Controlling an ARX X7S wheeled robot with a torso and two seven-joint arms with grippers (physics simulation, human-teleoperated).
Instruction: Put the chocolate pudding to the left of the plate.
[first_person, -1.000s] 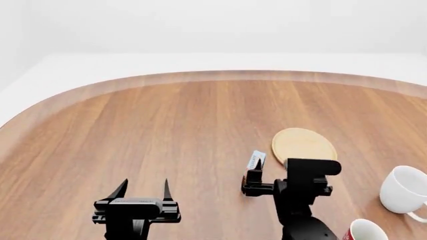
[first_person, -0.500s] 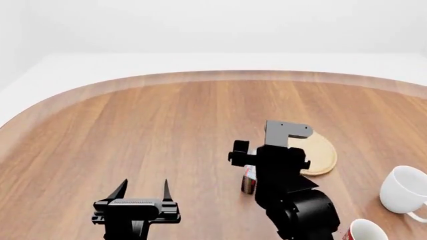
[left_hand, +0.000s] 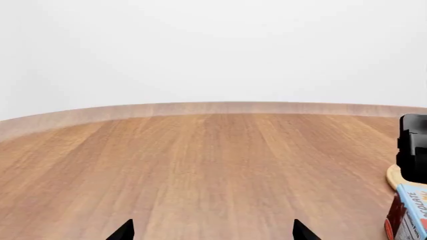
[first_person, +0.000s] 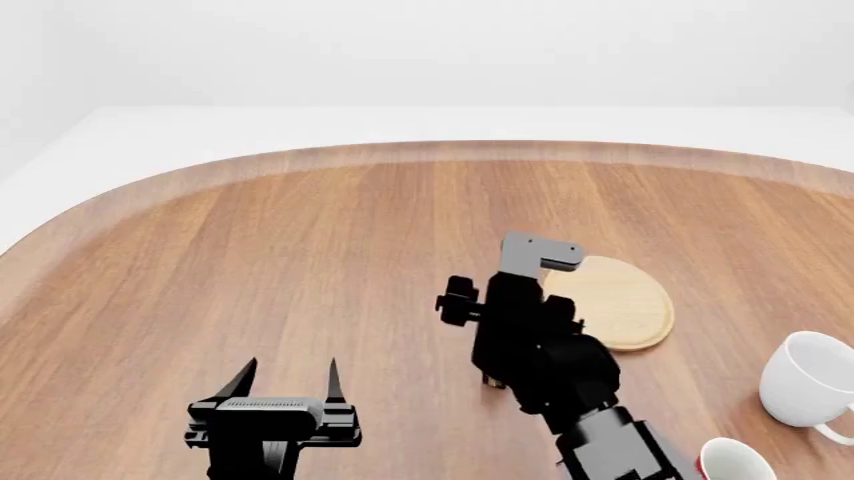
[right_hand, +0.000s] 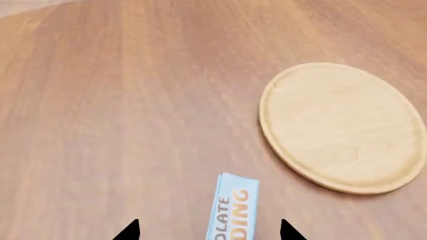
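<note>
The right gripper (right_hand: 208, 229) has swung forward over the small red-sided, blue-and-white-faced chocolate pudding carton (right_hand: 231, 207), which now stands between its spread fingers just left of the round tan wooden plate (right_hand: 343, 125), not yet grasped, while the left gripper (first_person: 284, 378) idles open.

Both arms are matte black, each gripper (first_person: 284, 381) ending in pointed fingertips.

Chocolate pudding (right_hand: 231, 207) on the table (first_person: 307, 250), just left of the plate (first_person: 621, 300) and nearer than it. White mug (first_person: 805, 380) right of the plate; red cup (first_person: 731, 462) nearer, beside the mug.
</note>
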